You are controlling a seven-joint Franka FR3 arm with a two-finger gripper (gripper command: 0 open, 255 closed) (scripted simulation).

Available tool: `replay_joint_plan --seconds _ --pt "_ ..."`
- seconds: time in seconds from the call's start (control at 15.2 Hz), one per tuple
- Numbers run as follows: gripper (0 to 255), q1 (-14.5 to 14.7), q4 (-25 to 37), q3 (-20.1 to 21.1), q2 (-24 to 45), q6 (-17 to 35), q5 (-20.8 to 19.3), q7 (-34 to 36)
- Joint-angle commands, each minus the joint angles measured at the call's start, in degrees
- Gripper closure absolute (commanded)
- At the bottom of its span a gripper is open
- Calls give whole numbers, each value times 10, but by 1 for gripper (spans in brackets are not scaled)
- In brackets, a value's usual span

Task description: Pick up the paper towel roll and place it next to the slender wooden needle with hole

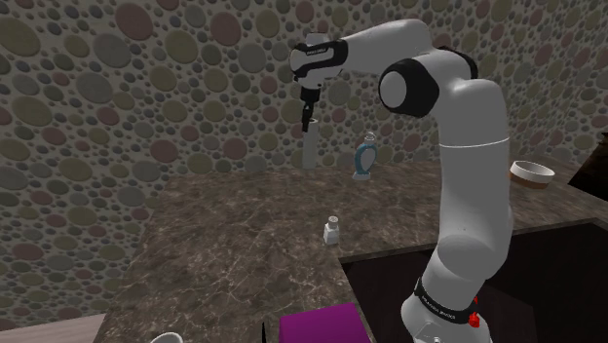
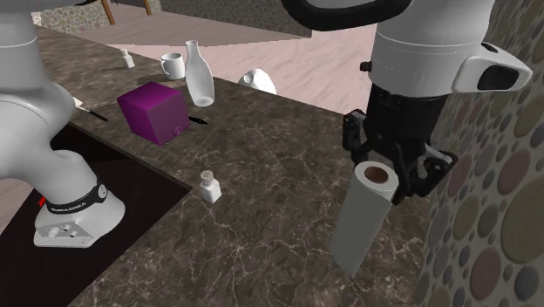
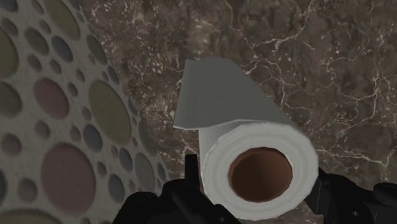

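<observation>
A white paper towel roll [image 1: 310, 148] with a brown core stands upright at the back of the dark marble counter [image 1: 224, 244], close to the spotted wall. My black gripper [image 1: 308, 123] comes down on its top end. From above, the gripper [image 2: 390, 174] clasps the upper end of the roll [image 2: 362, 222]. Along the hand, a finger sits tight against each side of the roll [image 3: 254, 153], so the gripper [image 3: 257, 188] is shut on it. A thin dark stick [image 2: 87, 108] lies beside the purple cube, far from the roll.
A small white shaker [image 1: 332, 231] stands mid-counter. A purple cube [image 2: 154, 112], a clear bottle [image 2: 199, 74] and a white mug [image 2: 172, 64] stand near the stand's end. A blue-and-white object [image 1: 364, 159] and a bowl [image 1: 532, 172] sit at the shoulder view's right.
</observation>
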Motion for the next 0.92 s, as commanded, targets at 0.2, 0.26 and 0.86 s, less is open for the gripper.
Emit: replay_joint_plan --seconds 0.2,0.26,0.86 --pt "255 51 -89 7 -85 10 -35 56" --pt "255 60 -105 10 -102 11 -42 68" --pt "255 129 -205 55 -224 -5 -94 189"
